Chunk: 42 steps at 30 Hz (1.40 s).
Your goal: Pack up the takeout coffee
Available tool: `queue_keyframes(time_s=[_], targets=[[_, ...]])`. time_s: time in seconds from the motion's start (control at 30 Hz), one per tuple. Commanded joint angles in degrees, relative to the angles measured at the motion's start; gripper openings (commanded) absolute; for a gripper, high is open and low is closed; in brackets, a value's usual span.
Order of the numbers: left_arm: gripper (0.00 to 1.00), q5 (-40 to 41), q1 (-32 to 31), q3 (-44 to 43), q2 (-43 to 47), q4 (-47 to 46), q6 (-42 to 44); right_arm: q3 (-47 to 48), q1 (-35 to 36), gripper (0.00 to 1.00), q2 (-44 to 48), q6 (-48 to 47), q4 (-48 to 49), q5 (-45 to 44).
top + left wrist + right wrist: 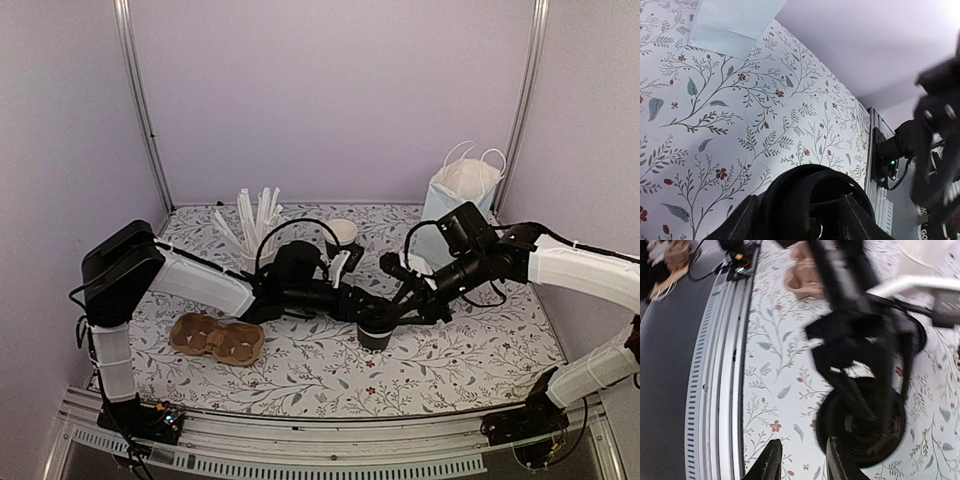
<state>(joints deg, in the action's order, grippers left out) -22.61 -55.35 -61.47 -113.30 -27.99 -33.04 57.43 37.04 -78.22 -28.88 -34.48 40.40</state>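
Shows, right up against the left wrist lens, the left gripper [802, 217] pinching a takeout coffee cup [815, 200] by its flanks: short, round, black, top reading dark. Places that cup near table centre in the top view, upright on the floral tablecloth [300, 380]. Finds the right gripper [804, 444] on its 3 o'clock side, fingers spread, holding nothing. Counts two cups: the gripped one, plus a second cup [343, 232] at its 11 o'clock, cream mouth showing. Counts one pale blue bag [462, 195] at 1 o'clock, one cardboard carrier [217, 338] at 9 o'clock, one white cup of straws [252, 235] at 10 o'clock.
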Motion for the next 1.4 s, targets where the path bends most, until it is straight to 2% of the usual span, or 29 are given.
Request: queue_keyframes(time_s=[0.0, 0.33, 1.0, 1.37], targets=[[0.54, 1.4, -1.8, 3.3, -5.5, 12.5, 1.6, -3.1, 12.3, 0.30, 4.3, -11.9, 1.1, -19.3], [0.54, 1.5, -1.8, 2.4, -5.8, 12.6, 1.2, -4.7, 19.2, 0.26, 1.4, -16.7, 4.1, -31.0], [0.54, 0.7, -1.8, 1.9, -6.6, 13.1, 1.6, -6.8, 19.6, 0.20, 1.7, -17.6, 7.4, -37.4], [0.53, 0.2, -1.8, 1.8, -7.0, 13.7, 1.9, -3.8, 19.6, 0.20, 3.5, -17.7, 4.2, -37.1]])
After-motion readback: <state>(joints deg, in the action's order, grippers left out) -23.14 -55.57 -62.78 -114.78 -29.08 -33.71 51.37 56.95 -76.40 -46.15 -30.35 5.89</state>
